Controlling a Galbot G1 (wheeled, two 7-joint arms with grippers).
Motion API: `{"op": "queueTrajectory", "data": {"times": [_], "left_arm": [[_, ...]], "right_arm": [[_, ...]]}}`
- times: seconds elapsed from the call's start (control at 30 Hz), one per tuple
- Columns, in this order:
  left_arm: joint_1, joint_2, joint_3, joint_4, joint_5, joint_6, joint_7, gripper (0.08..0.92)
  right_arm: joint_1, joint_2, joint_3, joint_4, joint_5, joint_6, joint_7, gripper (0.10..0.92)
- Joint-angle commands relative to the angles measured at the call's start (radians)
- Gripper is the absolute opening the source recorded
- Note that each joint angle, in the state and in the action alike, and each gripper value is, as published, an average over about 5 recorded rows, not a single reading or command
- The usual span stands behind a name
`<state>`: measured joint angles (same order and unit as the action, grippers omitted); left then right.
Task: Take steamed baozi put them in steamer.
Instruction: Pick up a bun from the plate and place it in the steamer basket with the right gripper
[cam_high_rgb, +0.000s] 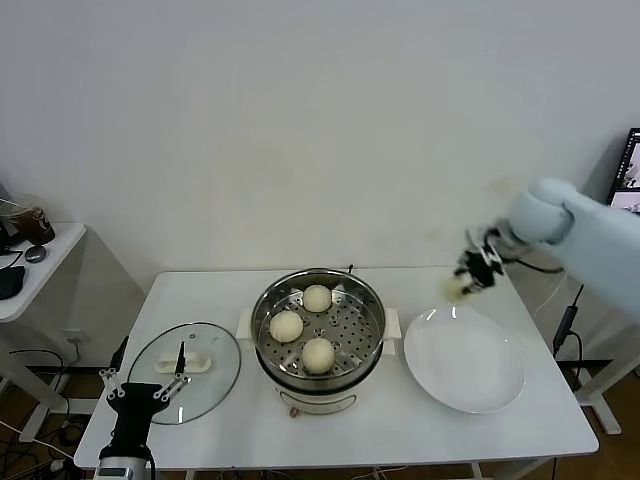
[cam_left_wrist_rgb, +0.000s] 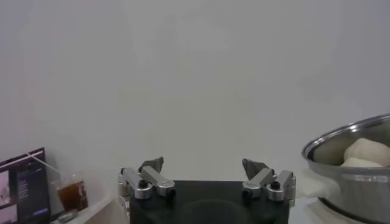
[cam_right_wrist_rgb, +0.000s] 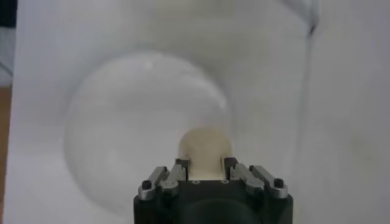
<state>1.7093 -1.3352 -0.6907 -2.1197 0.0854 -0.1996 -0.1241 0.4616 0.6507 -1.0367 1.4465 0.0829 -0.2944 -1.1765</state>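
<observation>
The steel steamer stands at the table's middle with three pale baozi on its perforated tray: one at the back, one at the left, one at the front. My right gripper is raised above the far edge of the white plate and is shut on the fourth baozi, which shows between its fingers in the right wrist view, over the plate. My left gripper is open and empty at the table's front left, near the glass lid. The steamer's rim shows in the left wrist view.
A round glass lid with a white handle lies left of the steamer. A white side table with a cup stands at the far left. A monitor edge shows at the far right.
</observation>
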Motion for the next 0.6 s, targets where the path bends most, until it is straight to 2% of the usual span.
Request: {"op": "queueTrajectory", "data": {"times": [0.03,0.3,0.6], "left_arm": [[-0.009,-0.005,-0.001,0.004,0.014,0.0,0.0,0.823],[-0.001,-0.009,-0.012,0.015,0.016,-0.001,-0.002,0.823],[0.001,-0.012,-0.024,0.007,0.011,-0.002,-0.003,0.823]], "right_arm": [[0.326,0.265,-0.329,0.193,0.425,-0.25,0.188,0.384],[0.2,0.415,-0.307,0.117,0.444,-0.379,0.273,0.39],[0.055,0.43,-0.291,0.033,0.335,-0.399,0.289,0.391]]}}
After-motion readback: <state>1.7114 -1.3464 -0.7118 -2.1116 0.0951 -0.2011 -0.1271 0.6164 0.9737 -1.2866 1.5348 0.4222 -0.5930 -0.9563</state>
